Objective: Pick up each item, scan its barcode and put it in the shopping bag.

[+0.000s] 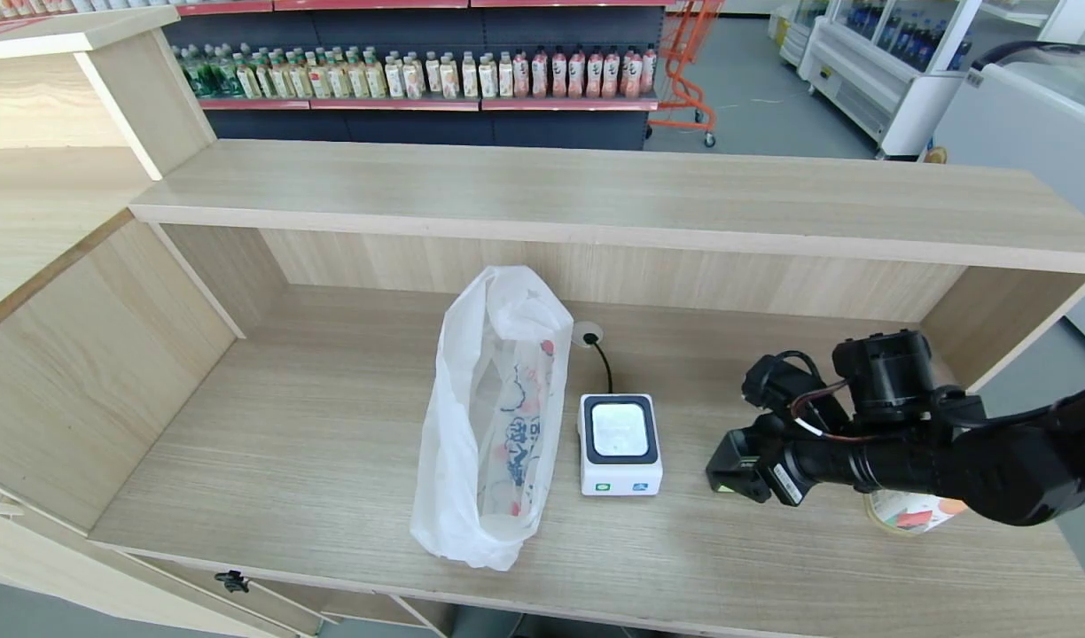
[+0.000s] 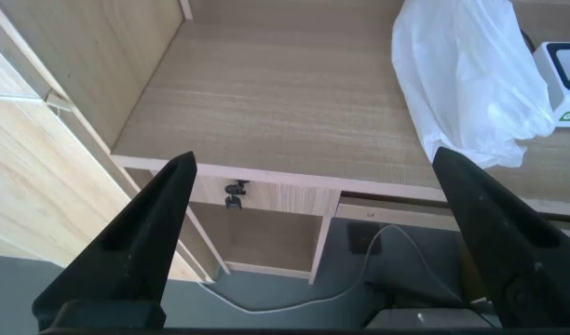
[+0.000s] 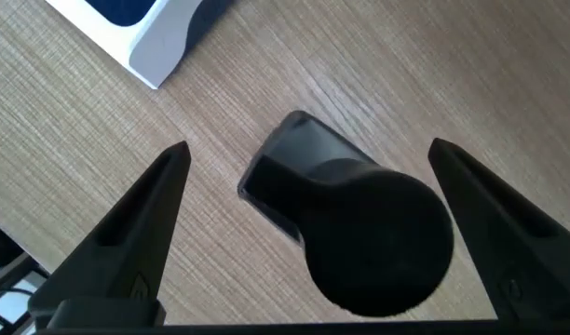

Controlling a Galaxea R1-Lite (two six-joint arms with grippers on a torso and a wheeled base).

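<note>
A white plastic shopping bag stands open on the wooden counter, left of the white barcode scanner. My right gripper hovers low just right of the scanner, open. In the right wrist view its fingers spread wide around a dark item with a rounded body and a flat rectangular end, without touching it; the scanner's corner is close by. A round container with a colourful label stands partly hidden under the right arm. My left gripper is open, off the counter's front edge, with the bag beyond it.
The counter is walled at the back and at the left side. The scanner's cable runs to a hole in the counter behind it. Bare wood lies left of the bag. A drawer lock sits under the front edge.
</note>
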